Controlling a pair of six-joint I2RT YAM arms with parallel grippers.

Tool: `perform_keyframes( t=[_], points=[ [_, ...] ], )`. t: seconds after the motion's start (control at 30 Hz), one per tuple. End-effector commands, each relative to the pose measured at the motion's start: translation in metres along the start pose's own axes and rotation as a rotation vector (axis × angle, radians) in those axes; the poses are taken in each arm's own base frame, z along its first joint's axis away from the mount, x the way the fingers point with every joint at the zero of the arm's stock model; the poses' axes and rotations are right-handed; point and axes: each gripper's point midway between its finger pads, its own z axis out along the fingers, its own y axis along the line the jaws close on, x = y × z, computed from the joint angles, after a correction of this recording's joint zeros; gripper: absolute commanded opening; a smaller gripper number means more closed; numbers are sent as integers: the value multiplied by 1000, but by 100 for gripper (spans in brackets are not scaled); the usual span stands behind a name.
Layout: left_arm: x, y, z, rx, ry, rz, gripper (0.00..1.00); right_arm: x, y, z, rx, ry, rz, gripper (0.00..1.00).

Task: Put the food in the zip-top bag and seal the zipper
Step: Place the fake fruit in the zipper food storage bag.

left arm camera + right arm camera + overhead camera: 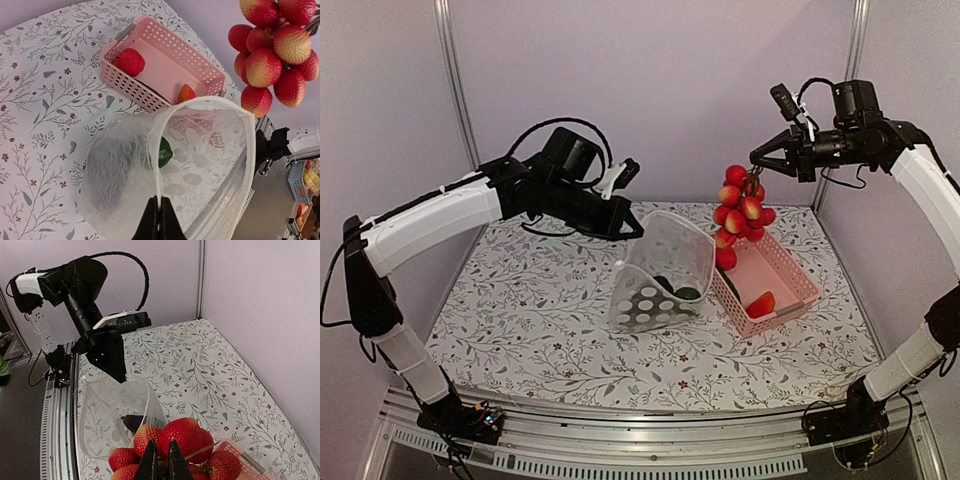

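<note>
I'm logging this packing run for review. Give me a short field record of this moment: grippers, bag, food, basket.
left gripper: shut on the rim of the zip-top bag, holding its mouth open
right gripper: shut on tomato cluster, in the air, outside the bag
in bag: eggplant, green piece
in pink basket: two red fruits
zipper: unsealed

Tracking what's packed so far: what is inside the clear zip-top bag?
Inside the zip-top bag lie a dark eggplant and a green round piece. The frosted plastic blurs the eggplant, so anything beneath or behind it cannot be seen.
</note>
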Motion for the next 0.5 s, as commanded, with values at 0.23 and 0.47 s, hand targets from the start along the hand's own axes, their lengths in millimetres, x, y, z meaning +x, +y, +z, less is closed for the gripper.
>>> perform_keyframes(
  t=[0.23, 0.47],
  points=[
    [11, 10, 45, 9, 58, -16, 0, -46, 75, 19, -255, -99, -127, 0],
    [11, 10, 47, 13, 46, -18, 0, -50, 108, 34, -374, -107, -154, 0]
  ],
)
